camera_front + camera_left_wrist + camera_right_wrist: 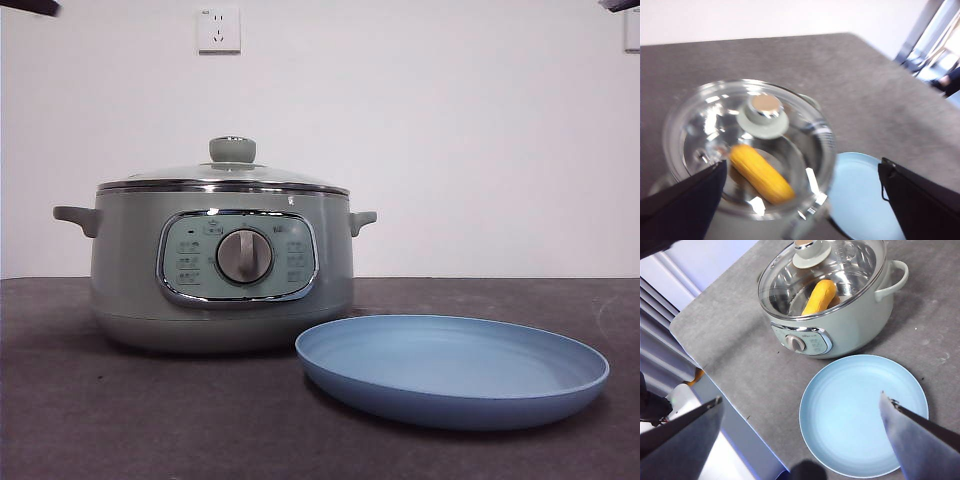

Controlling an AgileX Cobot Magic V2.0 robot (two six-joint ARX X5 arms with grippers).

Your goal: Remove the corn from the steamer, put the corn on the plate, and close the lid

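the corn (761, 172), a ridged yellow cob, lies inside the steamer (222, 265) under the domed glass lid (225, 172), below the spread left gripper (800, 200). the right gripper (800, 412), also spread, hovers over the smooth blue plate (455, 372) beside the pot, near the table's (120, 420) front edge.

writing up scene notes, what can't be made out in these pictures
- Corn: hidden in the front view by the steamer wall.
- Panel labels: too small to read.
- Left wrist view: motion blur smears the lid.
- Plate: cut off there by the picture's edge and the left end effector.
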